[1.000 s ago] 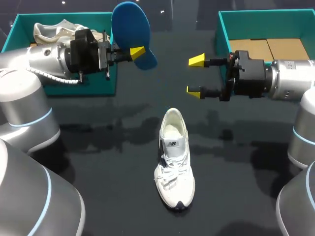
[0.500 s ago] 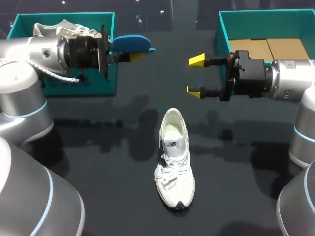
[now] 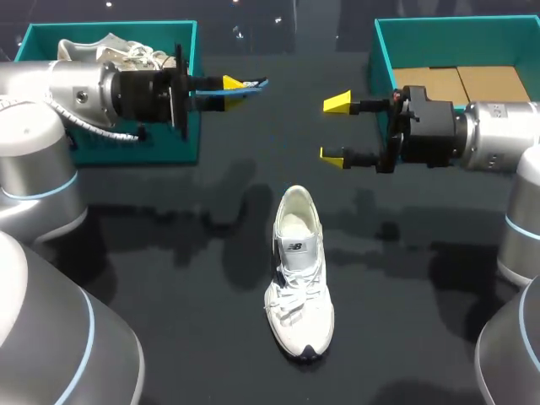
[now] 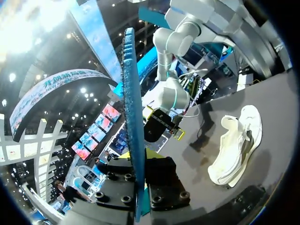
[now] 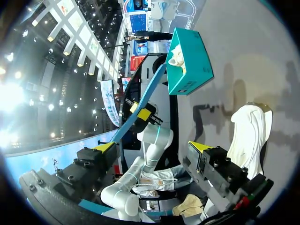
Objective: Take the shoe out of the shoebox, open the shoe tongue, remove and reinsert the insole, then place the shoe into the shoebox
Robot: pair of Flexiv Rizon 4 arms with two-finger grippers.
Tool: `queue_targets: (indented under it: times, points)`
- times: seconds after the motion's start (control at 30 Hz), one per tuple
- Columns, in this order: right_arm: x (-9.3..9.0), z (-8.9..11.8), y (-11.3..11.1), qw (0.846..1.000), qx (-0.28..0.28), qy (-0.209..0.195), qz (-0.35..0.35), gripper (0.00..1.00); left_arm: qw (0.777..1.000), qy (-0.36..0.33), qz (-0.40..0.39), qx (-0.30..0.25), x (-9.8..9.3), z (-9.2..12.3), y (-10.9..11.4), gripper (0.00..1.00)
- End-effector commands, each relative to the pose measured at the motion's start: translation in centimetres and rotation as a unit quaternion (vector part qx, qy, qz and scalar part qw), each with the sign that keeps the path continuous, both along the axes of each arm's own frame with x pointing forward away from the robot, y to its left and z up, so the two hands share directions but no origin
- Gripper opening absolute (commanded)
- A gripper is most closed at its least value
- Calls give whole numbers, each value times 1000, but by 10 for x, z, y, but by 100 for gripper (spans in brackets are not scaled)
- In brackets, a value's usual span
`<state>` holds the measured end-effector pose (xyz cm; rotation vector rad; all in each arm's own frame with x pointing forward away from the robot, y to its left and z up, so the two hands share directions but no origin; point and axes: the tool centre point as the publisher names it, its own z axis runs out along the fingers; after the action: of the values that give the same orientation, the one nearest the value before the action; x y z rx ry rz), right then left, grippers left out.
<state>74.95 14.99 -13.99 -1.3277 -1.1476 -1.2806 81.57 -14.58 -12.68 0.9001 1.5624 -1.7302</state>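
Note:
A white sneaker (image 3: 298, 270) lies on the dark table, toe toward the front edge, its tongue pulled up. My left gripper (image 3: 234, 83) hovers above the table beside the left teal shoebox (image 3: 135, 150), shut on a blue insole (image 3: 256, 83) that shows edge-on. In the left wrist view the insole (image 4: 132, 112) stands as a thin blade out of the gripper (image 4: 140, 157), with the sneaker (image 4: 236, 145) off to one side. My right gripper (image 3: 335, 130) hangs open and holds nothing, opposite the left one and behind the sneaker. Its wrist view shows the insole (image 5: 140, 105) ahead and the sneaker (image 5: 248, 136).
A second pale shoe (image 3: 101, 49) rests in the left shoebox. The right teal shoebox (image 3: 384, 51) at the back right shows only a brown cardboard floor. Seen from the right wrist, the left shoebox (image 5: 190, 63) stands beyond the sneaker.
My left wrist has turned, so the insole went from facing the camera flat to showing edge-on. The right arm and the sneaker have stayed still.

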Motion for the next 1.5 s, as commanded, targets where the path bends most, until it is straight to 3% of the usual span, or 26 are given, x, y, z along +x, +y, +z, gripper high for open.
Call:
queue_targets:
  times: [0.03, 0.43, 0.53, 0.8, 1.37, 1.4, 1.47, 1.5]
  points:
    - [0, -1, 2, 1000, 0, 0, -1, 100, 997, -74, 18, -7, -7, -5, 2, 0]
    - [0, -1, 2, 1000, 0, 0, -1, 100, 966, -254, 31, -20, -15, -18, -1, 0]
    - [0, -1, 2, 1000, 0, 0, -1, 100, 963, -266, 34, -15, -14, -19, -4, 0]
    - [0, -1, 14, 998, -31, -46, 23, 100, 956, -289, 42, -3, -11, -17, -15, 0]
    - [3, -3, 42, 996, -40, -63, 56, 100, 946, -318, 64, 18, 0, -26, -51, 0]
    - [3, -4, 43, 995, -40, -64, 59, 92, 946, -318, 65, 19, 0, -26, -53, 0]
    - [4, -5, 46, 995, -41, -64, 60, 91, 946, -318, 66, 20, -1, -26, -55, 0]
    - [4, -5, 47, 995, -40, -66, 63, 82, 946, -318, 66, 21, -1, -27, -56, 0]
